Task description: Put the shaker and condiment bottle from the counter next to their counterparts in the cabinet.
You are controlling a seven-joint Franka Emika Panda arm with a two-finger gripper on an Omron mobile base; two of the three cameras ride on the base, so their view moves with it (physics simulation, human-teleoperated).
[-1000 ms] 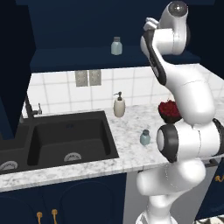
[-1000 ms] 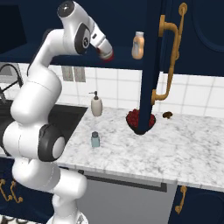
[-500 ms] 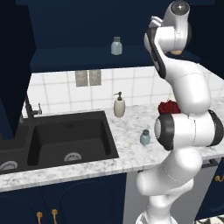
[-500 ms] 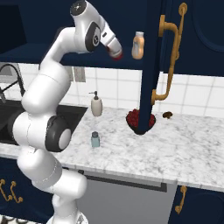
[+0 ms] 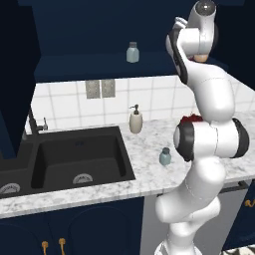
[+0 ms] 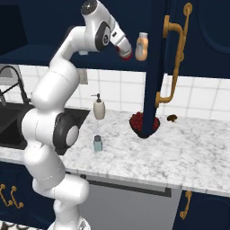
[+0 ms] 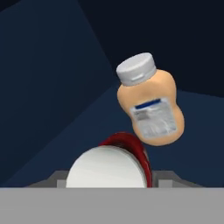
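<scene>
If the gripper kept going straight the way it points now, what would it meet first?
Probably the orange bottle in the cabinet: in the hand view it sits just ahead of the red condiment bottle held in the gripper, slightly off centre. Depth is unclear, so it might just miss.

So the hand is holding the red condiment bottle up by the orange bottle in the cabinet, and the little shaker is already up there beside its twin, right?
Not quite. The shaker is on the counter, near the soap dispenser, as the right base view shows. The rest holds: the hand grips the red condiment bottle beside the orange bottle in the cabinet.
</scene>
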